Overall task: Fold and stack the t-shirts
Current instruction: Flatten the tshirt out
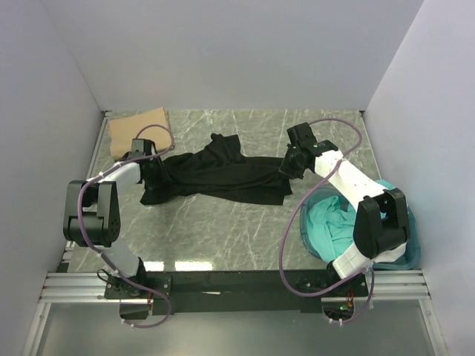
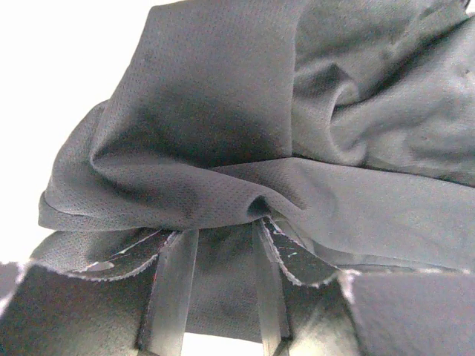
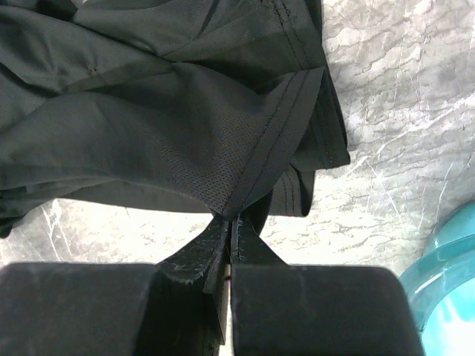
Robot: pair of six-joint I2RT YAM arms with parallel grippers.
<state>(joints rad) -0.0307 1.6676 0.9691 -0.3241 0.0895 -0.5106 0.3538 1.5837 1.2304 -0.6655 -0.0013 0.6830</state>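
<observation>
Watching the right gripper first: its fingers are pressed together on the hem of the black t-shirt, pinching a stitched edge just left of the blue tub. That's a clean hold.

The shirt itself is strung out in a rumpled band leftward from the tub across the marble table, one lobe bunched on the side away from me.

At the shirt's end farthest from the tub sits the left gripper. Its fingers stand apart with cloth bunched between and over them, and I can't tell whether they actually bite or the fabric just drapes there.

Teal t-shirts are heaped inside the tub. The tan t-shirt lies flat, well away from the tub at the far left corner.

I reckon this fabric is light, thin mesh, limp and a bit slippery, so it will sag and fold on itself wherever it isn't held. The hems and seams are the places to take it, being thicker and less likely to slide out. I'd want both ends held by an edge before spreading it flat for the fold.
</observation>
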